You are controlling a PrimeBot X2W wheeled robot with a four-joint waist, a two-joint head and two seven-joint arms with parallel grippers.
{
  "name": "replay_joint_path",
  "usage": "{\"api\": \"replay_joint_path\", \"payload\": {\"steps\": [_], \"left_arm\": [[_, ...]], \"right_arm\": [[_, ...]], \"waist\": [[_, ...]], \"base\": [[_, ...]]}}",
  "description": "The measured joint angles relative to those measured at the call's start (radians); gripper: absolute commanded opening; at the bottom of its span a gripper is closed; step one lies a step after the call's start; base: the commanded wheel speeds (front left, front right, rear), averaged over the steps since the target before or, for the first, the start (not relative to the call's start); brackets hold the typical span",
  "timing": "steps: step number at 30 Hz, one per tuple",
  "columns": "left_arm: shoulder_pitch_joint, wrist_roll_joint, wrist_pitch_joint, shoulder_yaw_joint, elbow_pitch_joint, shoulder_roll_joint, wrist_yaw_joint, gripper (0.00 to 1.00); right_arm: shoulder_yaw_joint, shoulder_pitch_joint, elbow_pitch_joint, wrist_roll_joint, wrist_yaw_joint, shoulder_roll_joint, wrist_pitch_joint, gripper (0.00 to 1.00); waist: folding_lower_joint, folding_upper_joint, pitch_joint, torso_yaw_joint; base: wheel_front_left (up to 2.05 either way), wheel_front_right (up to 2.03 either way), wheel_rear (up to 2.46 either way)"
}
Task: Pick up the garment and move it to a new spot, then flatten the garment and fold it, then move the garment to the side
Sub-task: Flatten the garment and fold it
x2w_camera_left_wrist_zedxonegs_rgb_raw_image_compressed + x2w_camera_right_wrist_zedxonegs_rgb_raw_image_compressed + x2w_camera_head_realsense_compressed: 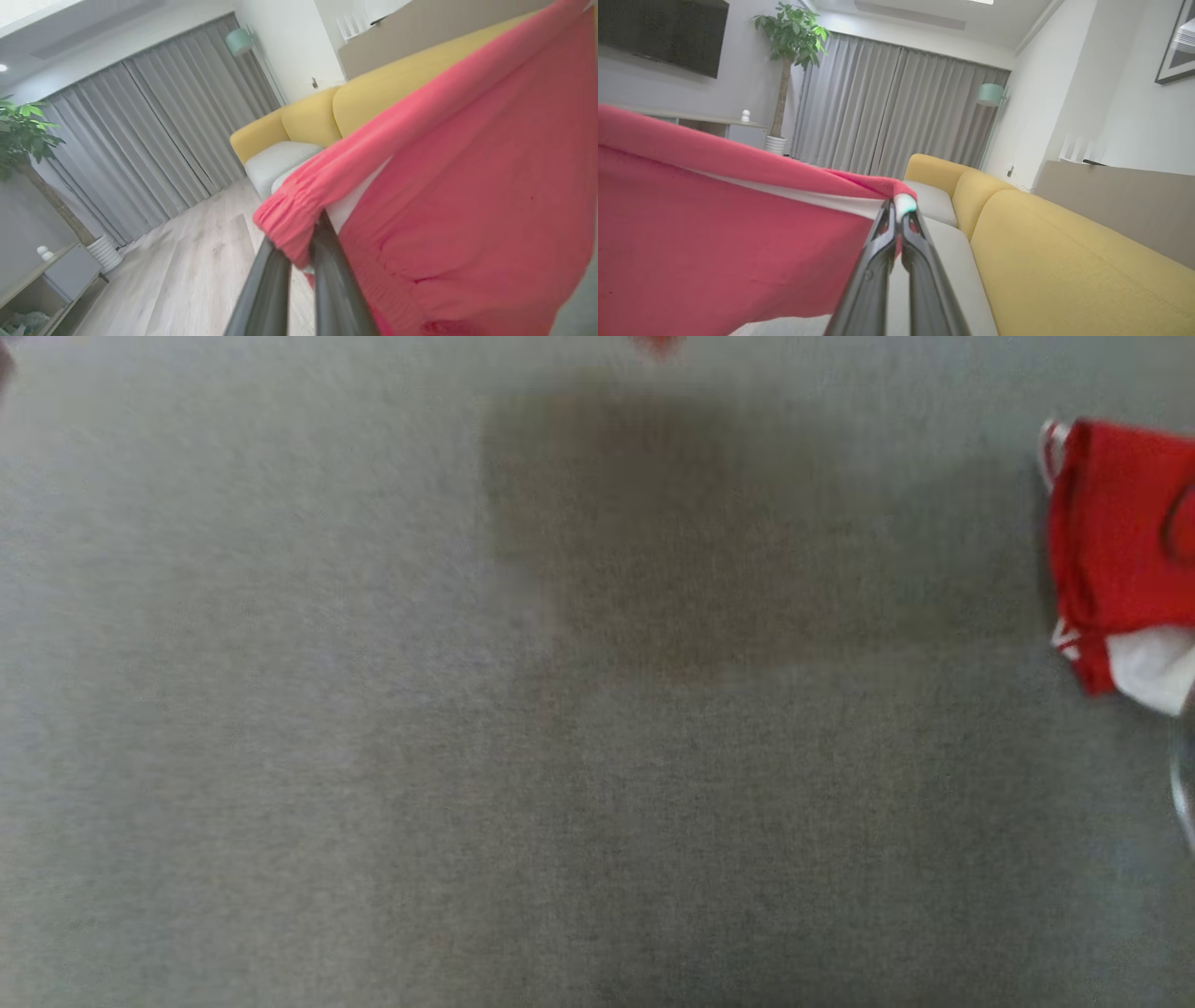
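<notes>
The garment [467, 196] is a red-pink cloth with a white inner edge, held up in the air and stretched between my two grippers. In the left wrist view my left gripper [299, 247] is shut on a gathered, elastic corner of it. The cloth spreads away to the right of that view. In the right wrist view my right gripper [897, 210] is shut on another corner, where the white edge shows at the fingertips. From there the garment [714, 233] runs off to the left.
The head view looks down on a grey fabric surface [373, 728] with a dark square shadow [653, 541]. A folded red and white cloth [1120, 551] lies at its right edge. A yellow sofa [1064, 261] with grey cushions stands behind, with curtains and a potted plant beyond.
</notes>
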Motion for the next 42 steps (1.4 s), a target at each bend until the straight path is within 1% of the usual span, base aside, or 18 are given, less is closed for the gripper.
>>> {"api": "replay_joint_path", "payload": {"steps": [2,4,7,12,14,18,21,24,29,33,37,39,40,42], "left_arm": [[-0.052,0.024,-0.065,0.012,0.055,-0.030,0.022,0.00],[-0.078,0.035,-0.125,0.022,0.107,-0.064,0.035,0.00],[-0.076,0.037,-0.180,0.016,0.184,-0.112,0.031,0.00],[0.014,0.037,-0.235,-0.033,0.265,-0.167,-0.004,0.00],[0.070,0.055,-0.243,-0.079,0.281,-0.176,-0.021,0.00],[0.193,0.059,-0.250,-0.156,0.294,-0.187,-0.030,0.00],[0.277,0.033,-0.253,-0.221,0.269,-0.187,-0.030,0.00],[0.342,0.006,-0.253,-0.275,0.233,-0.174,-0.030,0.00],[0.431,-0.027,-0.253,-0.321,0.184,-0.154,-0.030,0.00],[0.512,-0.038,-0.253,-0.331,0.153,-0.152,-0.029,0.00],[0.594,-0.046,-0.252,-0.341,0.107,-0.152,-0.016,0.00],[0.637,-0.046,-0.248,-0.346,0.077,-0.152,0.001,0.00],[0.680,-0.052,-0.240,-0.353,0.038,-0.149,0.019,0.00],[0.720,-0.058,-0.228,-0.357,-0.008,-0.139,0.039,0.00]], "right_arm": [[-0.036,-0.074,0.074,-0.031,0.000,0.021,-0.059,0.00],[-0.067,-0.114,0.142,-0.057,0.000,0.040,-0.105,0.00],[-0.072,-0.117,0.247,-0.095,0.000,0.053,-0.146,0.00],[-0.045,-0.053,0.405,-0.117,0.000,0.054,-0.168,0.00],[-0.020,-0.013,0.457,-0.123,0.000,0.049,-0.167,0.00],[0.051,0.064,0.552,-0.110,0.000,0.030,-0.157,0.00],[0.115,0.110,0.604,-0.061,0.000,0.012,-0.146,0.00],[0.190,0.152,0.634,0.007,0.000,-0.004,-0.130,0.00],[0.331,0.240,0.630,0.138,0.000,-0.040,-0.093,0.00],[0.445,0.324,0.564,0.254,0.000,-0.096,-0.042,0.00],[0.548,0.409,0.457,0.375,0.000,-0.178,0.027,0.00],[0.583,0.454,0.393,0.432,0.000,-0.224,0.061,0.00],[0.611,0.496,0.328,0.481,0.000,-0.272,0.093,0.00],[0.626,0.540,0.261,0.528,0.000,-0.316,0.124,0.00]], "waist": [[0.0000,0.0000,0.046,-0.008],[0.0001,0.0000,0.085,-0.017],[-0.0001,0.0000,0.128,-0.028],[-0.0003,0.0000,0.143,-0.035],[-0.0007,0.0000,0.134,-0.033],[-0.0006,0.0000,0.103,-0.031],[-0.0006,0.0000,0.070,-0.030],[-0.0007,0.0000,0.031,-0.029],[-0.0008,0.0001,-0.044,-0.028],[-0.0008,0.0001,-0.105,-0.027],[-0.0007,0.0001,-0.166,-0.026],[-0.0008,0.0001,-0.197,-0.026],[-0.0007,0.0001,-0.228,-0.026],[-0.0007,0.0001,-0.258,-0.027]], "base": [[0.00,0.00,0.00],[0.00,0.00,0.00],[0.00,0.00,0.00],[0.00,0.00,0.00],[0.00,0.00,0.00],[0.00,0.00,0.00],[0.00,0.00,0.00],[0.00,0.00,0.00],[0.00,0.00,0.00],[0.00,0.00,0.00],[0.00,0.00,0.00],[0.00,0.00,0.00],[0.00,0.00,0.00],[0.00,0.00,0.00]]}}
